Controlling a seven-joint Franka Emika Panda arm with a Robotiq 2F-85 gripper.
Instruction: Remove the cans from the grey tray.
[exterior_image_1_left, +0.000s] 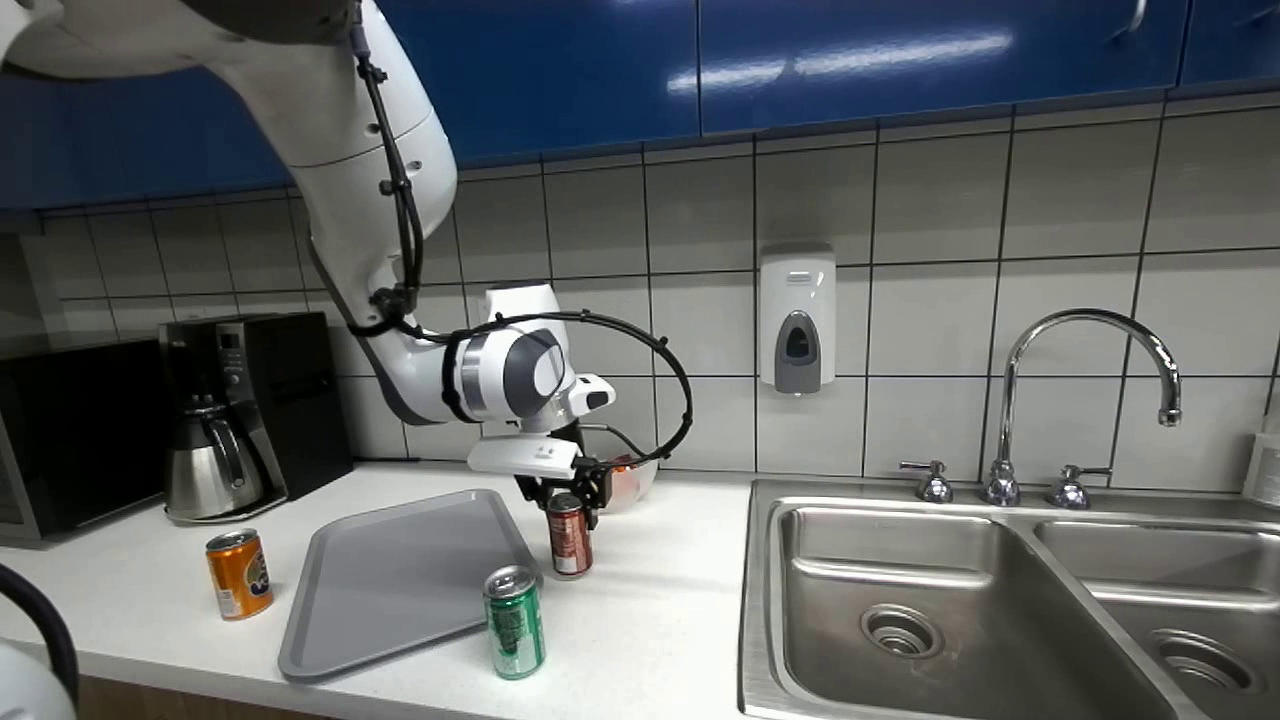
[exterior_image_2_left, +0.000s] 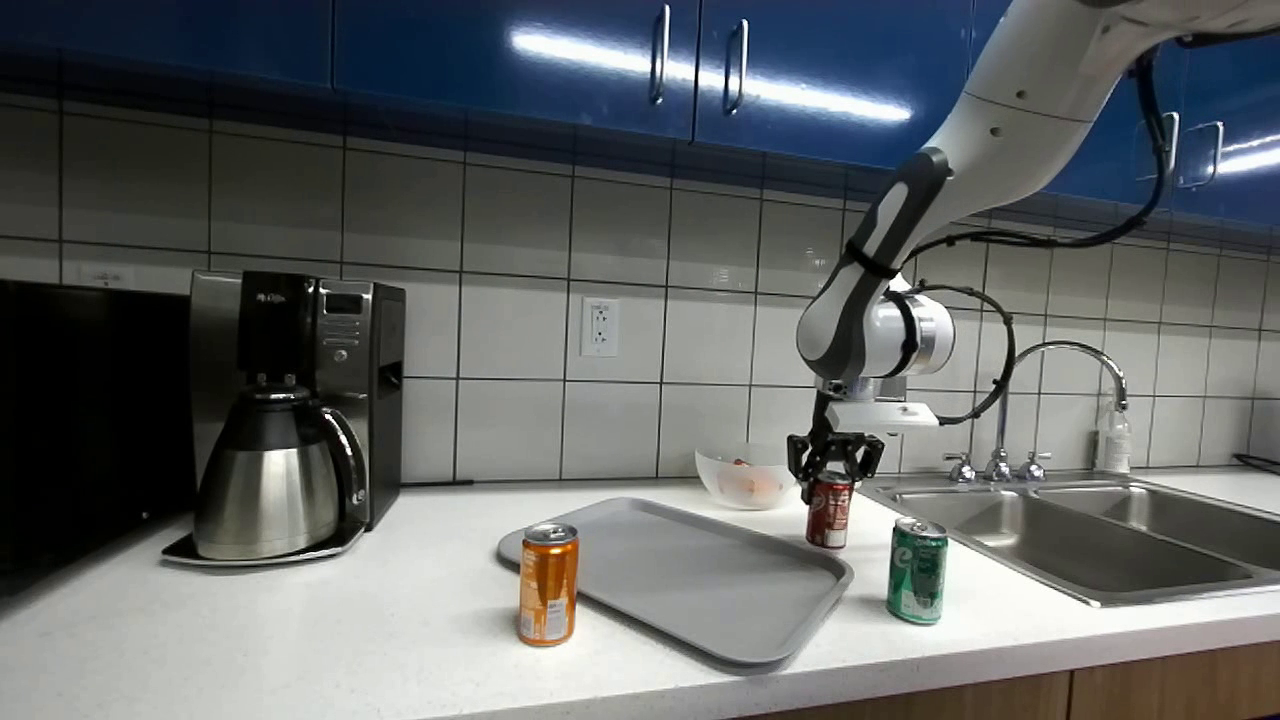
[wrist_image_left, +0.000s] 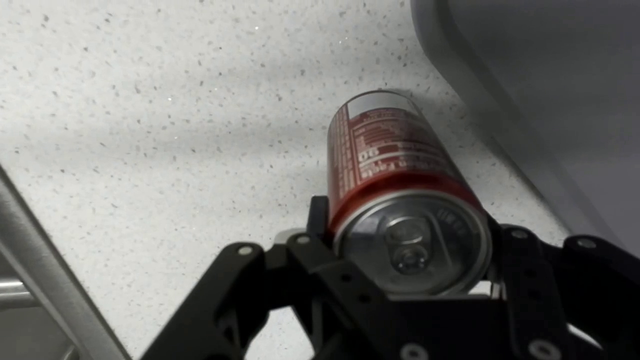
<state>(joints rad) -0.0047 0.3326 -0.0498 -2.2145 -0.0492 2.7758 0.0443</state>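
Observation:
The red can (exterior_image_1_left: 571, 548) stands upright beside the grey tray (exterior_image_1_left: 410, 575); it also shows in an exterior view (exterior_image_2_left: 828, 522). My gripper (exterior_image_1_left: 570, 508) points down with its fingers around the top of the red can. In the wrist view the fingers (wrist_image_left: 405, 220) touch the red can (wrist_image_left: 395, 145) on both sides, and its base appears at the counter. The orange can (exterior_image_1_left: 239, 575) stands on the counter at one side of the tray. The green can (exterior_image_1_left: 514, 622) stands near the tray's front corner. The tray's surface shows no cans in both exterior views.
A steel sink (exterior_image_1_left: 765, 600) with a faucet (exterior_image_1_left: 1090, 320) lies on the far side of the red can from the tray. A bowl with reddish contents (exterior_image_2_left: 735, 485) stands by the wall behind the gripper. A coffee maker (exterior_image_2_left: 300, 420) stands at the counter's back.

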